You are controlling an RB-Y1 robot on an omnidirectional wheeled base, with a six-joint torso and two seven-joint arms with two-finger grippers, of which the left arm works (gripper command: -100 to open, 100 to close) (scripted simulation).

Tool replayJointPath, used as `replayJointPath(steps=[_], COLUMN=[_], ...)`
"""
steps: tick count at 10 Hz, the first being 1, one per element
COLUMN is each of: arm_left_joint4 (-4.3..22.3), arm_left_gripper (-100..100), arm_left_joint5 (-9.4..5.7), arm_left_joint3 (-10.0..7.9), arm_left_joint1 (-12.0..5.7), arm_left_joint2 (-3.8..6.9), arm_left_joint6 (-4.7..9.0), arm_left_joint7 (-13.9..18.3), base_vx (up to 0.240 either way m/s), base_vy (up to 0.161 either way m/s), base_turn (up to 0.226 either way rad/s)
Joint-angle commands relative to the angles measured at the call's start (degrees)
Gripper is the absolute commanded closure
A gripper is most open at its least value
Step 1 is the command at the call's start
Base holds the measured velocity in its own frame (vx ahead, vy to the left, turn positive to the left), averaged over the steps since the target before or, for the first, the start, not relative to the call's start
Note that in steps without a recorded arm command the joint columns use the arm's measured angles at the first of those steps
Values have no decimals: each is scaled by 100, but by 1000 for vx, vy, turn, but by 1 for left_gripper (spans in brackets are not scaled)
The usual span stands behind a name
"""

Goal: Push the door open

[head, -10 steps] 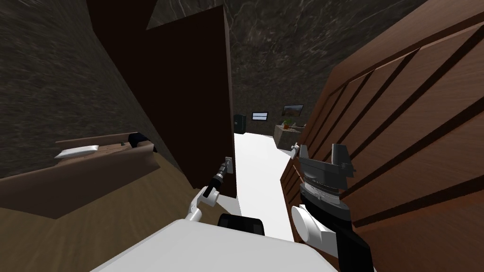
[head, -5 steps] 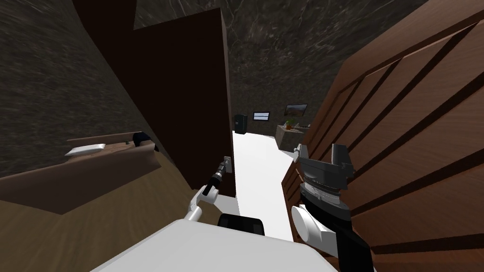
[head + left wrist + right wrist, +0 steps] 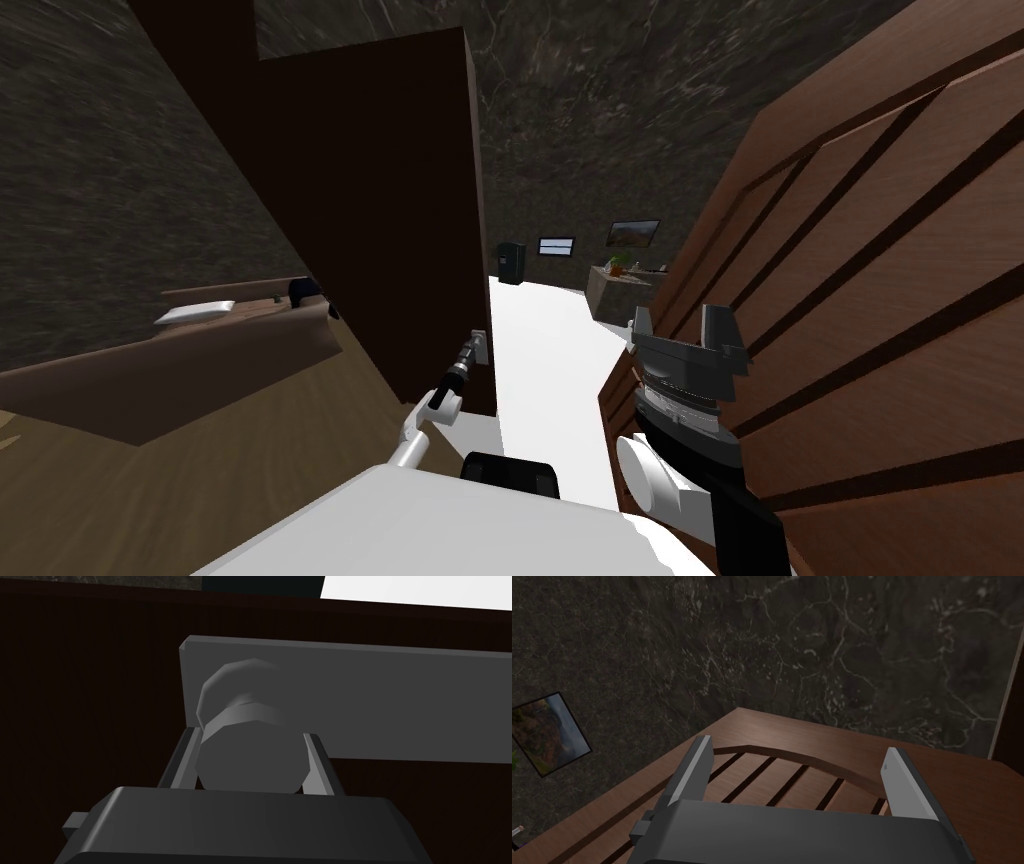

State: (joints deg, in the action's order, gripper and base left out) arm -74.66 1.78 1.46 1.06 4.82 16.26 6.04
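Dark brown flat-faced door (image 3: 380,200) (image 3: 75,676), centre left of the scene, standing at an angle with its free edge beside a strip of white floor (image 3: 545,350) that runs to the far room. The round grey knob (image 3: 247,758) sits on a grey rectangular backplate (image 3: 400,706) low on that edge.

Left arm: slim forearm stretched forward and to the far side from the chest, nearly straight, ending at the knob. The left gripper (image 3: 478,348) (image 3: 250,735) is closed around the knob, one blade pressed to each side of it, the knob's face just in front of the dark gripper body.

Right arm: elbow bent, forearm raised, right gripper (image 3: 680,322) (image 3: 799,745) pointing upward with its blades spread wide and nothing between them. It hangs near a reddish-brown slatted wooden panel (image 3: 880,250) (image 3: 772,776) that occupies the right of the scene; whether it touches the panel cannot be told.

Surroundings: dark marbled wall (image 3: 100,200) at left, with a brown bed (image 3: 200,350) carrying a white pillow (image 3: 195,313) below it; a framed picture (image 3: 632,232) on the far wall
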Motion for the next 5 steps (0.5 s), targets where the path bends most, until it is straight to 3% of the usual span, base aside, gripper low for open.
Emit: replayJointPath(steps=[1, 5], arm_left_joint4=[2, 171], arm_left_gripper=[100, 100], arm_left_joint5=[-20, -52], arm_left_joint3=[-175, -491], arm_left_joint1=[-36, -173], arm_left_joint2=[18, -76], arm_left_joint6=[33, 23], arm_left_joint7=[-34, -129], base_vx=[127, 149], base_vy=[-97, -121], base_turn=[60, 74])
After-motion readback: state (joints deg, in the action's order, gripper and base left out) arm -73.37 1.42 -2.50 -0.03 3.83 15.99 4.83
